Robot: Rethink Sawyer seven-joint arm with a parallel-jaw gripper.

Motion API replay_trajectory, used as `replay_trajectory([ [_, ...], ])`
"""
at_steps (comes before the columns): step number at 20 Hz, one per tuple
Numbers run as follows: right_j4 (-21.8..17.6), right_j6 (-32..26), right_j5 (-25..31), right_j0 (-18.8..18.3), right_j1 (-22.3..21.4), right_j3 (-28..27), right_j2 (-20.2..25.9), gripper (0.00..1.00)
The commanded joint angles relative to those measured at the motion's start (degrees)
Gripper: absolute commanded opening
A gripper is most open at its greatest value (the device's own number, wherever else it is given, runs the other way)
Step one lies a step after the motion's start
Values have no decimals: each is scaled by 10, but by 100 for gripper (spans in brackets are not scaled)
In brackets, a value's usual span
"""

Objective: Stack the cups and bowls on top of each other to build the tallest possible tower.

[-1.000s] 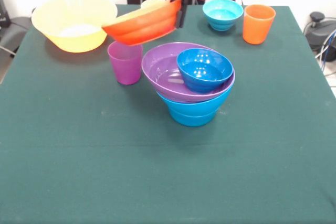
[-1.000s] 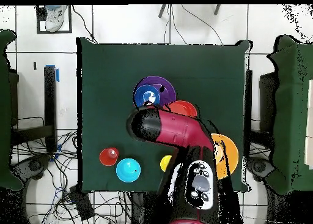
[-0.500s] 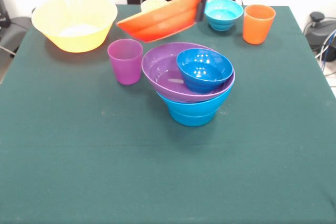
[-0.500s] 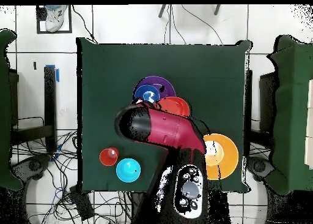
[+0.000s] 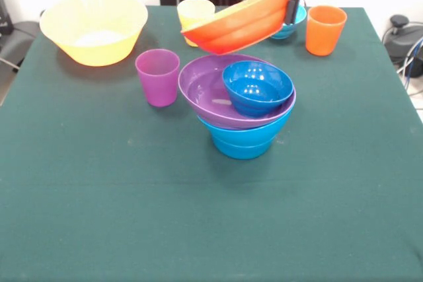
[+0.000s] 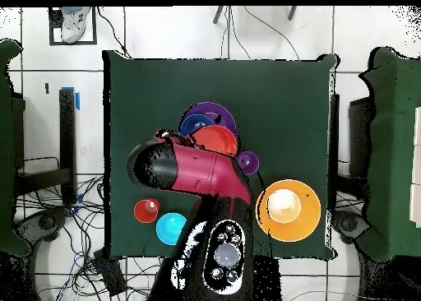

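My gripper [image 5: 290,3] comes in from the top edge and is shut on the rim of the wide orange bowl [image 5: 236,20], holding it tilted in the air just behind and above the tower [image 5: 243,107]. The tower is a mid-blue bowl [image 5: 244,139] at the base, the wide purple bowl [image 5: 210,92] on it, and the small dark blue bowl [image 5: 258,86] inside that. In the overhead view the orange bowl [image 6: 215,140] overlaps the purple bowl [image 6: 205,114], and the red arm [image 6: 197,171] hides the gripper. The purple cup [image 5: 157,77] stands left of the tower.
The large yellow bowl [image 5: 94,27] sits at the far left. The yellow cup [image 5: 194,13] stands behind the orange bowl. The orange cup [image 5: 325,29] stands at the far right. The small cyan bowl [image 5: 295,23] is mostly hidden behind the orange bowl.
The gripper has carried the orange bowl up and to the right in the front view, from beside the yellow bowl to above the tower's back. The yellow cup now shows.
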Motion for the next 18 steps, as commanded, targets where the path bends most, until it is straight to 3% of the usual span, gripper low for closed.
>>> replay_trajectory([
  [1, 21, 109, 73, 17, 9, -43, 6, 0],
  [7, 21, 121, 100, 41, 26, -87, -18, 0],
  [18, 31, 138, 79, 70, 68, -121, -42, 0],
])
